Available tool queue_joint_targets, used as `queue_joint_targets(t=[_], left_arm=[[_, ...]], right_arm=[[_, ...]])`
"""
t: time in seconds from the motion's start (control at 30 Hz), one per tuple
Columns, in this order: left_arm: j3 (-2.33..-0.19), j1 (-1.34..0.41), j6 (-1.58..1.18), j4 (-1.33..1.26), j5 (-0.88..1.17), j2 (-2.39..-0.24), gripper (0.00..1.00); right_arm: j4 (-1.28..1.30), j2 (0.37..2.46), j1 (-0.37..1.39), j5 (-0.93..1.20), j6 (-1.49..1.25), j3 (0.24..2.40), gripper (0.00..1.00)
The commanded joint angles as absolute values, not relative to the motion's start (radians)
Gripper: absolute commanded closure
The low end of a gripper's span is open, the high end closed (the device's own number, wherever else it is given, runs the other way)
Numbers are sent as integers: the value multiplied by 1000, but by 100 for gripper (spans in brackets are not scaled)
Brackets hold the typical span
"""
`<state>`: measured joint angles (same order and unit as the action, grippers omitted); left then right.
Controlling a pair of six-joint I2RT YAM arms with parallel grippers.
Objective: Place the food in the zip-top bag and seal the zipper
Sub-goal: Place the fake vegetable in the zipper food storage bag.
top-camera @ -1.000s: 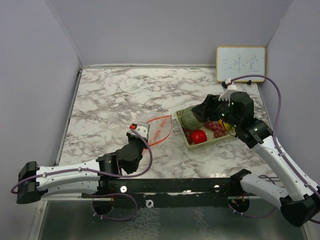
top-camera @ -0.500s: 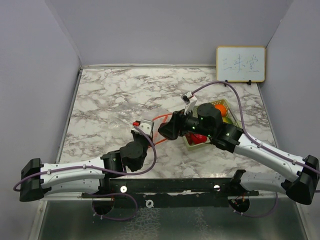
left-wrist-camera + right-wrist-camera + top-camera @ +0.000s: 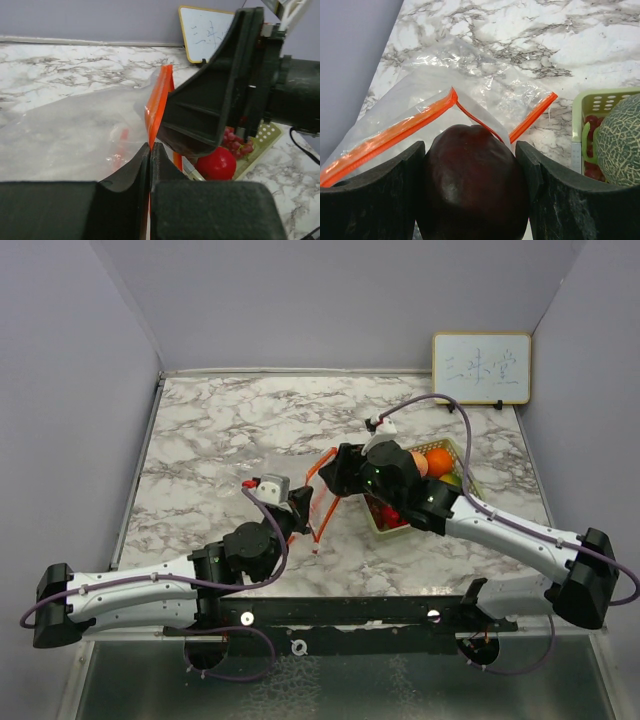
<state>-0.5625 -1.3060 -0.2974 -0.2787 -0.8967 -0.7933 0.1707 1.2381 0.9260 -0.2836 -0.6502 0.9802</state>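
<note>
Dark purple fruit [image 3: 472, 192], glossy and round, gripped by right hand [image 3: 470, 150]; left hand [image 3: 150, 150] pinches crinkly zip-top bag [image 3: 75, 125].

Top view high at the near edge, looking down over the whole marble worktop [image 3: 220, 430], left wrist view low, close, facing the whiteboard [image 3: 207, 35], right wrist view close, tilted down, all three sharing the orange zipper [image 3: 395, 132] of the bag [image 3: 470, 85] and the basket [image 3: 600, 100].

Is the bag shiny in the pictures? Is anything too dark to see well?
Right wrist view: the clear plastic zip-top bag with the orange zipper glints white on its wrinkles; the dark purple fruit shows a faint sheen. Left wrist view: the left gripper's black fingers are nearly featureless.
</note>
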Motion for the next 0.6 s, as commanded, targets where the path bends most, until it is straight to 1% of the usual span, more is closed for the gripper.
queue_joint_targets(t=[0.0, 0.1, 0.23, 0.27, 0.33, 0.5, 0.53, 0.57], left_arm=[[-545, -1302, -388, -319, -834, -798, 100], [-517, -1301, -407, -362, -847, -806, 100], [-492, -1300, -441, -397, -851, -814, 100], [-488, -1301, -449, -403, -853, -816, 100], [-477, -1301, -469, -413, -852, -816, 100], [-445, -1301, -527, -455, -850, -794, 100], [-441, -1301, -543, -458, -845, -787, 100], [-439, -1301, -559, -458, -838, -779, 100]], right_arm=[[211, 1314, 981, -444, -662, 1082, 79], [229, 1319, 1015, -480, -670, 1098, 69], [247, 1284, 1020, -488, -715, 1087, 67], [247, 1271, 1020, -486, -723, 1085, 64], [253, 1259, 1021, -481, -732, 1088, 55], [293, 1278, 1023, -488, -744, 1106, 53], [306, 1285, 1023, -510, -750, 1113, 50], [322, 1295, 1023, -525, -757, 1124, 49]])
